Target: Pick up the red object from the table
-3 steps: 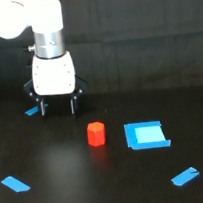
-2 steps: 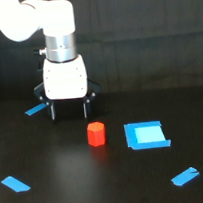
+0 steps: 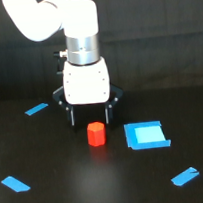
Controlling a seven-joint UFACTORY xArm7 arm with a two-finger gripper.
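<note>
Alignment is the business of this step: the gripper point(image 3: 90, 121) hangs just behind and slightly above the red object point(image 3: 96, 133), its two dark fingers point(image 3: 71, 117) spread wide apart, one to each side, and gripping nothing. To do the step well, I judge the arm should come a touch nearer so that the block sits squarely between the fingers, then lower until the fingertips are beside the block's lower half, stopping short of the table point(image 3: 58, 194). Since the block looks about half as wide as the gap, there is room to spare; still, a finger landing on its top edge would tip it or push it away, so centring before descending matters more than speed. Closing should be gentle and even, so that both fingers meet the sides together and the block does not skid. The red object itself is a small, bright orange-red piece, short and stubby, with flat facets round its sides and a plain matte finish; it stands upright on the black table near the middle of the scene, a faint reflection under it. Just to its right, apart from it, lies a flat blue square point(image 3: 146, 135), which is not the target. Blue tape strips lie well apart from it: one far left point(image 3: 36, 109), one near left point(image 3: 15, 184), one near right point(image 3: 185, 176).
</note>
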